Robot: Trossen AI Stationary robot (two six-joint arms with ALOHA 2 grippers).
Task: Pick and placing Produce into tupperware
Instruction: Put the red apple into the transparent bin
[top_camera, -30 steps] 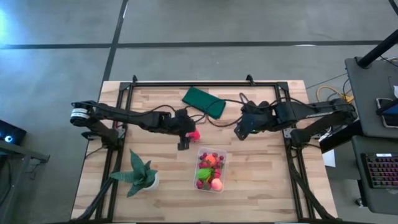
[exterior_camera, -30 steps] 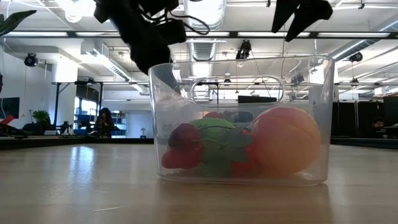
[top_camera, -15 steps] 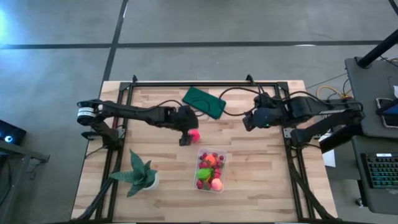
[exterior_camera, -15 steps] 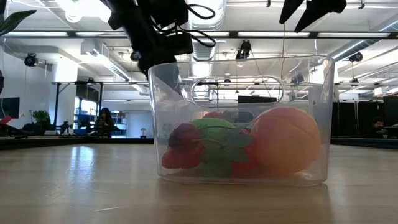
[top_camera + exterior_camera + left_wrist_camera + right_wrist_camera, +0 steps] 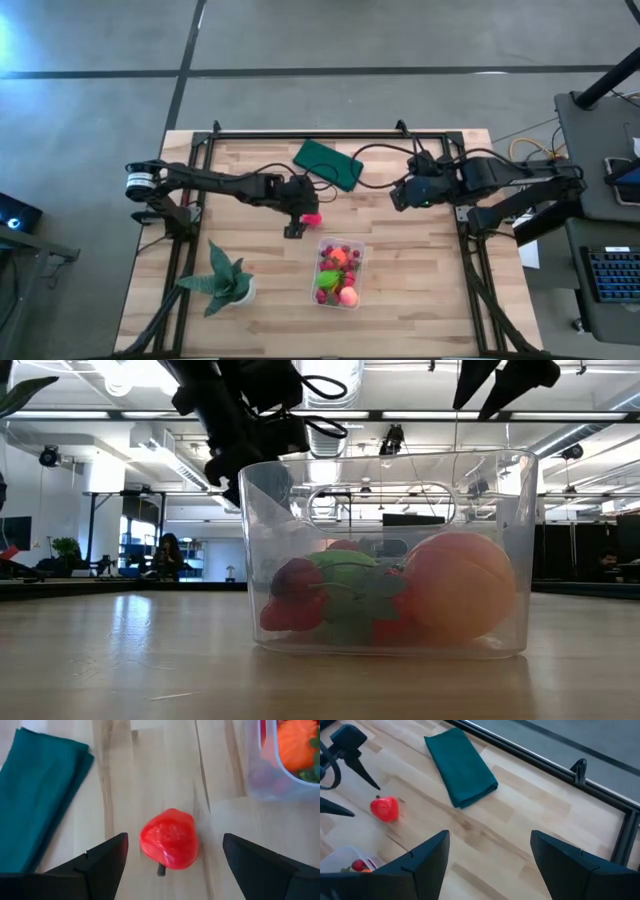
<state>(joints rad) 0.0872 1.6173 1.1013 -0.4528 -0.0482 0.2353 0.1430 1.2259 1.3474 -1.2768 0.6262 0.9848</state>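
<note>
1. While I hang above the pale butcher-block wooden table (image 5: pixel 420 270), my left gripper (image 5: pixel 172 857) sits near the table's centre with its fingers spread wide, a glossy red round toy fruit (image 5: pixel 169 839) lying on the boards in the gap between them, touching neither finger.
2. From above, that red piece (image 5: pixel 313 216) lies just beside the small clear rectangular plastic tupperware (image 5: pixel 340 272), at about eleven o'clock from it.
3. The tupperware already holds produce: dark red berries (image 5: pixel 341 251), an orange ball (image 5: pixel 339 259), a lime-green piece (image 5: pixel 328 279) and a pink-peach round piece (image 5: pixel 348 295).
4. At table height, the box wall (image 5: pixel 386 555) shows the peach ball (image 5: pixel 458 586) pressed against the side nearest the camera.
5. My right gripper (image 5: pixel 490 855) waits at about two o'clock from the box, raised off the table, fingers apart and holding nothing.
6. A folded dark green cloth (image 5: pixel 328 164) lies at twelve o'clock near the far edge; a spiky green potted plant (image 5: pixel 224 282) stands at nine o'clock from the box.
7. The table stands on grey concrete floor (image 5: pixel 90 50); beyond it the low view shows ceiling strip lights (image 5: pixel 90 415) and a seated person (image 5: pixel 165 556) far off.
</note>
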